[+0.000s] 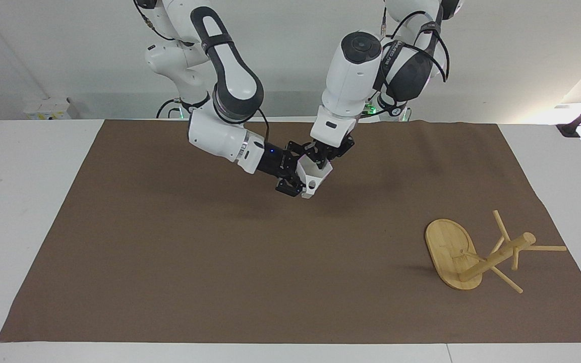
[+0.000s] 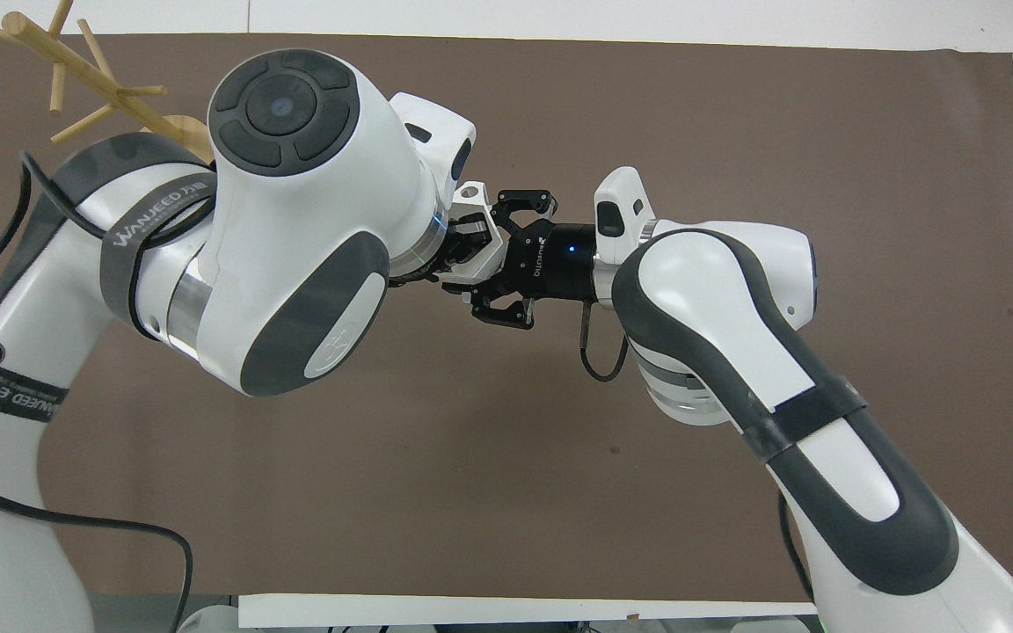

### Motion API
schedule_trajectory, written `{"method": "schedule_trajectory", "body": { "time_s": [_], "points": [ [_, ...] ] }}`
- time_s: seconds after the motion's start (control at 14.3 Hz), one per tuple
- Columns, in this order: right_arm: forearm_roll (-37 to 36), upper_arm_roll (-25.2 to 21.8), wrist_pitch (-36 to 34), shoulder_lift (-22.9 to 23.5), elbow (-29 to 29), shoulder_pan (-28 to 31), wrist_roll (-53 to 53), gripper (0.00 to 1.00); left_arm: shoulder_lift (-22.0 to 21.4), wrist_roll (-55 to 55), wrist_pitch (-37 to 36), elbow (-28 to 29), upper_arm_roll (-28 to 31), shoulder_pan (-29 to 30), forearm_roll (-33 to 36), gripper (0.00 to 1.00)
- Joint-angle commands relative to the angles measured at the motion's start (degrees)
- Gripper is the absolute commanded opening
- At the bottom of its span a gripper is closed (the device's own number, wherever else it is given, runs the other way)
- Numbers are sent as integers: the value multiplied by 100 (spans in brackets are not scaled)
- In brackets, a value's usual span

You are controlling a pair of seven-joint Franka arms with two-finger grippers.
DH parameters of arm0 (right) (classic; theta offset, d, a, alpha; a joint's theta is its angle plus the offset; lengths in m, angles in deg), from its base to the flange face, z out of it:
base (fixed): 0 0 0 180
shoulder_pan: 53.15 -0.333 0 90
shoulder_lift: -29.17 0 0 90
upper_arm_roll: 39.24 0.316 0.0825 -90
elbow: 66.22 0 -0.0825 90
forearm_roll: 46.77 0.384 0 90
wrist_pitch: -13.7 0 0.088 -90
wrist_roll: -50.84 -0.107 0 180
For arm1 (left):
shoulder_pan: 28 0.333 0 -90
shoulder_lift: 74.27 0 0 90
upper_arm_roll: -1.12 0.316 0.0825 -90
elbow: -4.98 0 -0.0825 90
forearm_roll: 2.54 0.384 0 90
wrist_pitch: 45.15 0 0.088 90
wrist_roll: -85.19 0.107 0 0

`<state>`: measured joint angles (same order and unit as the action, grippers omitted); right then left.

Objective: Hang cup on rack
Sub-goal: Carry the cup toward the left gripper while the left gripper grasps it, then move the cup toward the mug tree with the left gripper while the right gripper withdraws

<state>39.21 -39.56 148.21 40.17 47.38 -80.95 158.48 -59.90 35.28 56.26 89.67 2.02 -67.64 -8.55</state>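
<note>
The white faceted cup [image 1: 315, 176] is held in the air over the middle of the brown mat, toward the robots' side. My right gripper [image 1: 299, 172] is shut on the cup and grips it across its sides. The overhead view shows the same grip [image 2: 489, 259] on the cup [image 2: 482, 255]. My left gripper [image 1: 324, 158] comes down from above and sits at the cup's open rim. In the overhead view my own arm mostly hides it. The bamboo rack [image 1: 497, 254] stands upright at the left arm's end of the table, with its oval base [image 1: 447, 252] flat on the mat.
The brown mat [image 1: 194, 262] covers most of the white table. In the overhead view the rack's pegs [image 2: 58, 61] show past my left arm. A black clamp [image 1: 573, 126] stands at the table edge at the left arm's end.
</note>
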Motion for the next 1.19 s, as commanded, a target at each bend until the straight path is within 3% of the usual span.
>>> {"method": "schedule_trajectory", "body": {
  "time_s": [0.0,0.28,0.56,0.84,1.12],
  "points": [
    [33,6,-284,-62,48,178,73,100,-31,79,81,-118,304,-44,64,0],
    [-378,-29,-1416,-158,92,1107,538,100,-65,70,142,-278,622,-35,64,0],
    [-2370,-29,-3103,-176,13,2784,548,100,-530,184,247,63,710,271,205,0],
    [-4268,-38,-3774,-475,-258,4087,-30,100,-1399,621,2107,1783,701,728,196,0],
    [-5747,-56,-4030,-572,-1084,4353,-1189,100,-2164,1297,3996,3629,684,1176,100,0]
  ]
}}
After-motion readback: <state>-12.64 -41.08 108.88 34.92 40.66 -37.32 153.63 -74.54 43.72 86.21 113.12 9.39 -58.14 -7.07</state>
